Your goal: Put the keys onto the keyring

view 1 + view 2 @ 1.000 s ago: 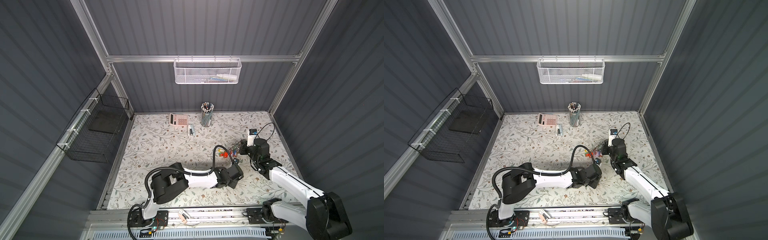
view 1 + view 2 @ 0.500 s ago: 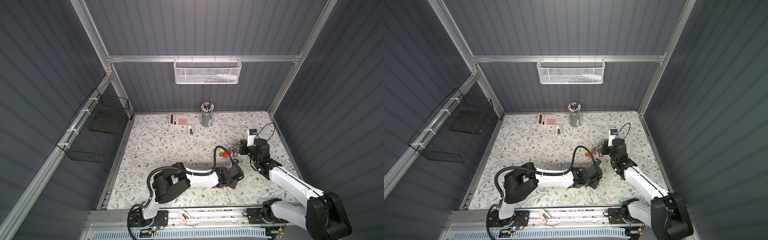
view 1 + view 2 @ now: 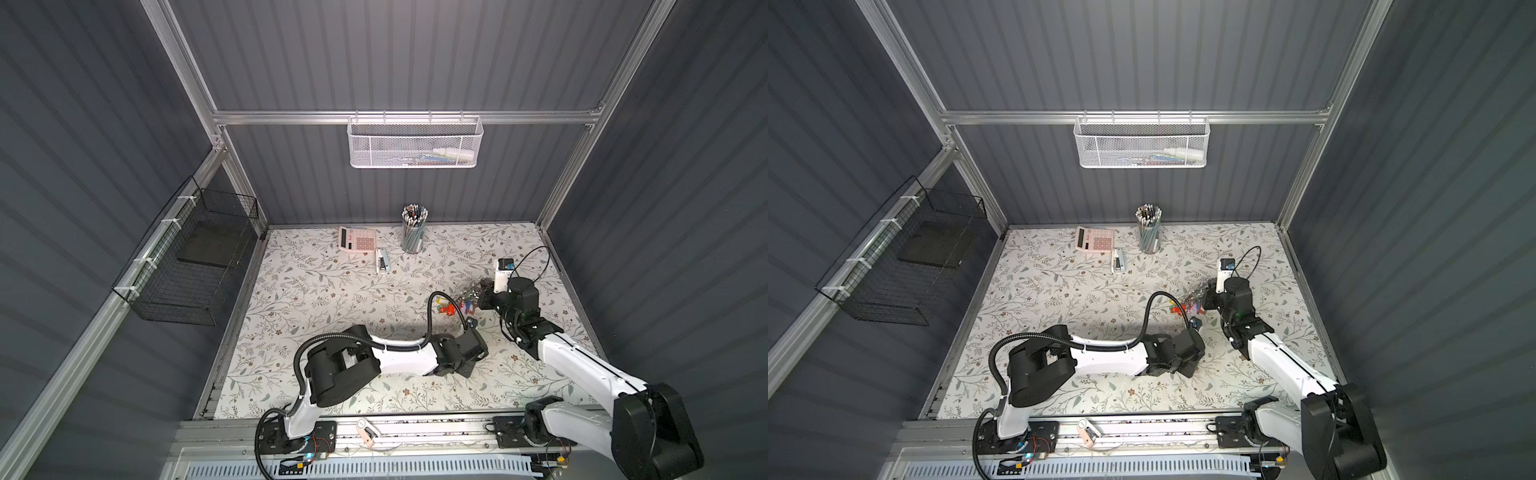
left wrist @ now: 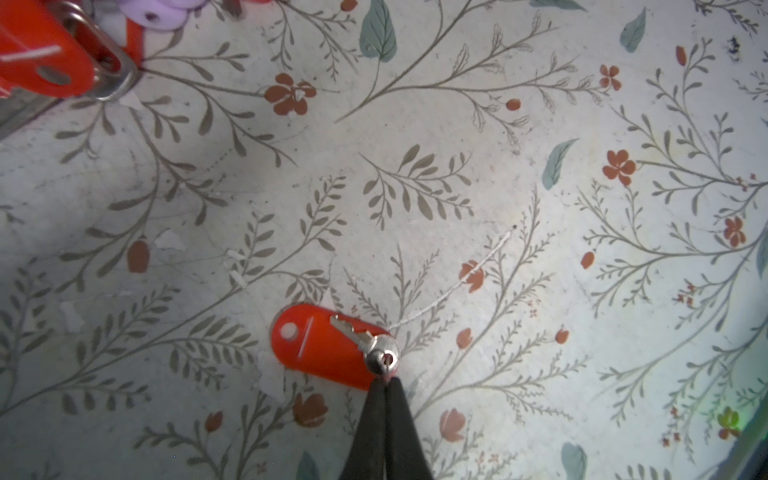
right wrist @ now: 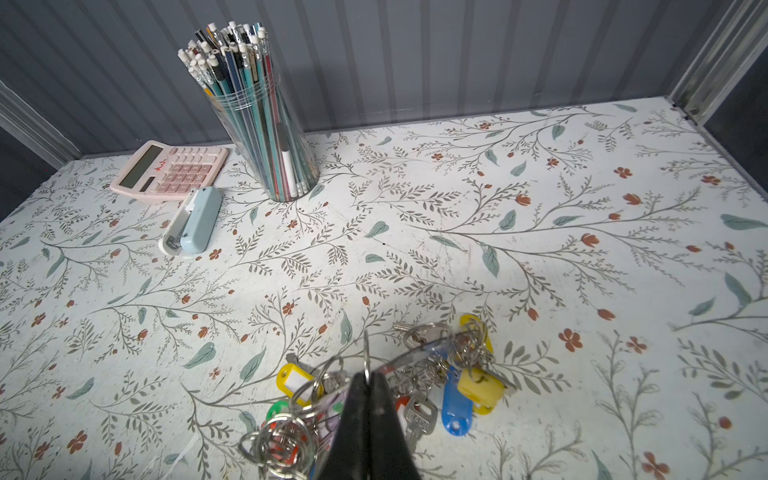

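Table (image 3: pixel 332 299) (floral), calculator (image 3: pixel 357 240), stapler (image 3: pixel 382 262), pencil cup (image 3: pixel 412 237), keys (image 5: pixel 419 415)

A robot test cell in a lab, dressed as an office desk. Grey ribbed walls (image 3: pixel 374 54) sit in an aluminium frame (image 3: pixel 407 117). 2 robot arms (image 3: pixel 399 361) (image 3: pixel 582 370) stand on a rail (image 3: pixel 415 428) fronting a floral worktop (image 3: pixel 316 291). It carries a calculator (image 3: pixel 357 239), stapler (image 3: pixel 382 261) and pencil cup (image 3: pixel 413 230). A white mesh basket (image 3: pixel 413 143) and a black wire basket (image 3: pixel 187 266) hang above.
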`<move>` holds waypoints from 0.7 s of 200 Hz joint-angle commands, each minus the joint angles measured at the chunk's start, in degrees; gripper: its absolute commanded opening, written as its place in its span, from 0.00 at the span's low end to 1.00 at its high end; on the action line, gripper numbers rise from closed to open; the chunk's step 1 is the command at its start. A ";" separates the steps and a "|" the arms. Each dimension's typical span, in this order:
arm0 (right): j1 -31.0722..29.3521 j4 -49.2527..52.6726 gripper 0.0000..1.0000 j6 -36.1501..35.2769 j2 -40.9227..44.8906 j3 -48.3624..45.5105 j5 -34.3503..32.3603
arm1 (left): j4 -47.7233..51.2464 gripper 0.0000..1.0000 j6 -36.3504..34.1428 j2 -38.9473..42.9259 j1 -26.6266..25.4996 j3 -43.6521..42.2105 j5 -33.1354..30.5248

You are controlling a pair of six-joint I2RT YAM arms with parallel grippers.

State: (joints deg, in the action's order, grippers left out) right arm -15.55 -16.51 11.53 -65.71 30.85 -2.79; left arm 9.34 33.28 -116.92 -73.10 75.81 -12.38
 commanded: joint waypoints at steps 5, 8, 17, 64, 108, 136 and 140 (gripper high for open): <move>0.18 -2.67 0.00 -0.23 1.04 -0.67 0.69 | 2.33 0.00 0.48 2.17 -0.30 -0.77 -2.42; 0.17 -2.79 0.00 -0.25 0.98 -0.63 0.82 | 2.35 0.00 0.43 2.55 -0.25 -1.00 -2.76; 0.17 -3.12 0.00 -0.22 1.21 -0.84 1.24 | 2.11 0.00 0.06 4.11 -0.02 -2.27 -3.62; 0.09 -6.85 0.00 0.27 1.16 -2.38 6.22 | -7.89 0.00 -4.53 17.36 2.59 -16.19 -1.49; -1.74 -7.73 0.00 0.36 4.72 -3.46 12.50 | -16.98 0.00 -10.69 34.84 8.88 -31.59 -0.05; -5.70 -8.98 0.00 -2.28 6.50 -5.17 16.57 | -21.91 0.00 -16.24 44.11 10.87 -38.12 -1.14; -6.49 -9.64 0.00 -2.89 6.60 -5.60 17.46 | -22.20 0.00 -17.12 45.05 10.96 -38.64 -1.31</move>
State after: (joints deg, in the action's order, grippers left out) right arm -18.81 -21.15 11.22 -60.90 26.76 8.49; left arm -6.63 23.11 -77.32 -62.48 40.53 -13.37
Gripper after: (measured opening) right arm 0.044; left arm 0.050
